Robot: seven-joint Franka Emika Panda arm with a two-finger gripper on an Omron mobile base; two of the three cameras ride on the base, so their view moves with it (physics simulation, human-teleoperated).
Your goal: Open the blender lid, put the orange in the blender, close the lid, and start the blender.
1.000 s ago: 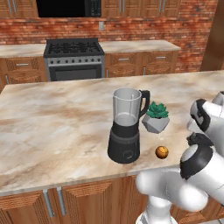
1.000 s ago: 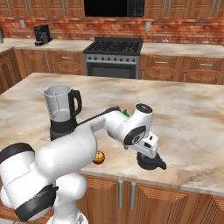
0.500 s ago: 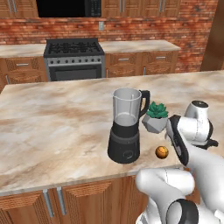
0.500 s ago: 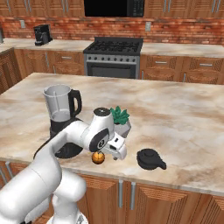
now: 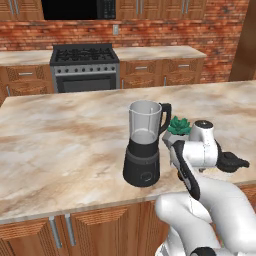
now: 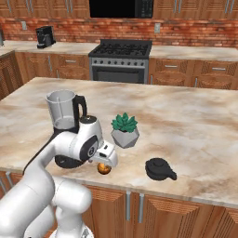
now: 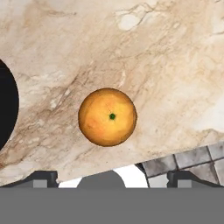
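Hand view: the orange point(image 7: 107, 117) lies on the counter point(image 7: 166, 65) near its front edge, centred under the gripper point(image 7: 112, 177), whose jaws are spread wide. Descend straight and close around its middle; the lid point(image 6: 159, 168) is already off the blender point(image 6: 65, 125).

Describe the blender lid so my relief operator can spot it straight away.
Start at the marble island counter and find the succulent in its grey faceted pot set back from the front edge. The blender lid lies on the counter to the right of that pot, apart from the lidless blender. It is the only low, black, domed disc with a central knob.
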